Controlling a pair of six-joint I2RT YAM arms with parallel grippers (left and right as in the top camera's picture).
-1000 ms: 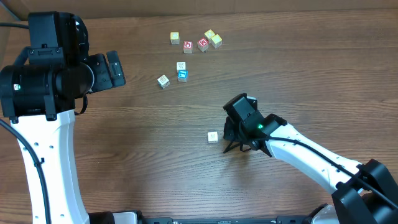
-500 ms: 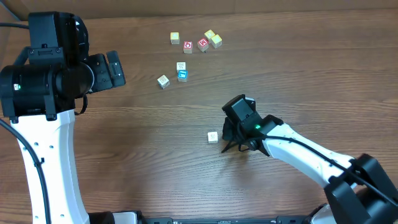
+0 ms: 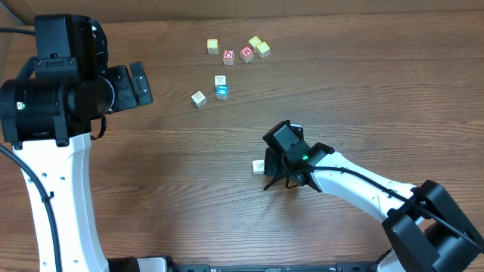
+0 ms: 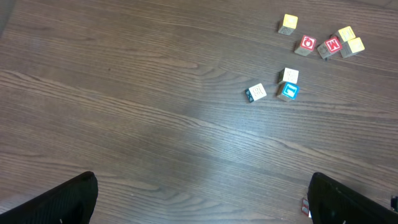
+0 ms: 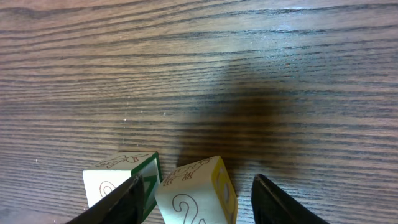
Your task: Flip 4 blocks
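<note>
Left arm (image 3: pixel 53 113): raised at the side, well apart from the right pincer; probably placed there to leave the working area free.
Left pincer (image 3: pixel 132 85): jaws spread as wide as they go, with nothing between them.
Right arm (image 3: pixel 355 185): stretched low across the surface, bringing its pincer down onto two cubes.
Right pincer (image 5: pixel 196 183): jaws partly parted and straddling one cube. Wood shows between that cube and one finger (image 5: pixel 273 199), so it is judged to have no grip on it.
Cube with the yellow side (image 5: pixel 186 202): sits between the right pincer's fingers, apparently resting on the wood, pale face with a brown mark upward. This looks like the hand-off point of a flip; which side of it cannot be told.
Green-sided cube (image 5: pixel 118 180): just outside the pincer's other finger, close beside the straddled cube.
Far group: the blue-faced block (image 3: pixel 221 91), a red-faced block (image 3: pixel 228 56) and their neighbours lie well apart from the right pincer, beyond its tips, untouched.
Surface (image 3: pixel 363 91): dark brown wood grain, flat and matte.
Room: almost nothing shows beyond the surface's far edge.
</note>
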